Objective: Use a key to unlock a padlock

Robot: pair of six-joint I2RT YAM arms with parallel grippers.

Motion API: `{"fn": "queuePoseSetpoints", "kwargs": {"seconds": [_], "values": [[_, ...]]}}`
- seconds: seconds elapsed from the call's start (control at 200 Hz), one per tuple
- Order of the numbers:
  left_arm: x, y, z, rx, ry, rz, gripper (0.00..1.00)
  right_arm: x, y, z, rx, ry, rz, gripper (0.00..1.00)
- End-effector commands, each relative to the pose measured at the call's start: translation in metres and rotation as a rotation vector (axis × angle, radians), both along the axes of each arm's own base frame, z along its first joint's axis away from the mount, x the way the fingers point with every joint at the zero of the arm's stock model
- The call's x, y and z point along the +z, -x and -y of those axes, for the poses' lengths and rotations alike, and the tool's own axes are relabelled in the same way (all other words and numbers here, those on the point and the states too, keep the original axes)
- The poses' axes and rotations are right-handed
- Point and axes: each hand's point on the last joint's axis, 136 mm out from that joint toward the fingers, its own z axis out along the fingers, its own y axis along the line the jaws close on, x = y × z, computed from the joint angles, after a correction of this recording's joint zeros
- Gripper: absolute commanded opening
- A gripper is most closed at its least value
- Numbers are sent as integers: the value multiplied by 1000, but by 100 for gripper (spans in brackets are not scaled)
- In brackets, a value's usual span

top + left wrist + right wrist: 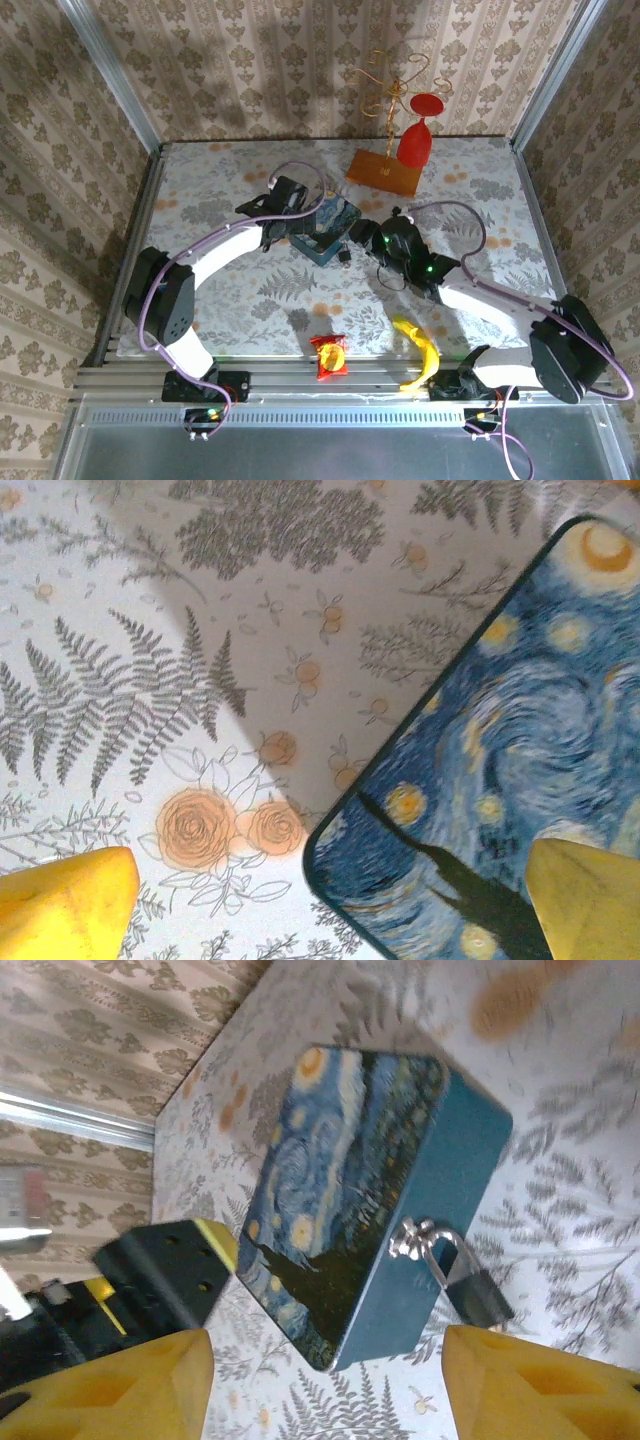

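The padlock (pixel 478 1298) is small, with a dark body. Its shackle runs through the silver hasp (pixel 415 1239) on the side of a blue swirl-painted tin (pixel 345 1180). It hangs against the tin wall, just above my right gripper's right-hand fingertip (pixel 540 1385). My right gripper (pixel 325 1395) is open, its yellow fingers spread either side of the tin's near corner with nothing between them. The key is out of view. My left gripper (pixel 330 910) is open over the tin's (pixel 520 780) left corner. From above, both grippers (pixel 305 212) (pixel 357 242) flank the tin (pixel 325 225) and padlock (pixel 343 255).
A red goblet (pixel 420 140) and a gold wire stand on an orange base (pixel 384 171) sit at the back. A banana (pixel 420 350) and a red snack packet (pixel 330 356) lie near the front edge. Wallpapered walls enclose the floral table (pixel 220 200).
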Motion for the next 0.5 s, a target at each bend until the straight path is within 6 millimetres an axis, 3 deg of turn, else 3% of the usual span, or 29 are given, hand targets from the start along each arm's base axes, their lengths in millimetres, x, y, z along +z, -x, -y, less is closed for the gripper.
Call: {"fn": "queuePoseSetpoints", "kwargs": {"seconds": [0.0, 0.215, 0.495], "values": [[-11, 8, -2, 27, 36, -42, 100, -60, 33, 39, 85, 439, -178, 65], [-25, 15, -4, 32, 48, -75, 100, -74, 29, 11, 195, 584, -212, 70], [-44, 18, -9, 47, 52, -115, 100, -90, 12, -29, 333, 687, -236, 66]]}}
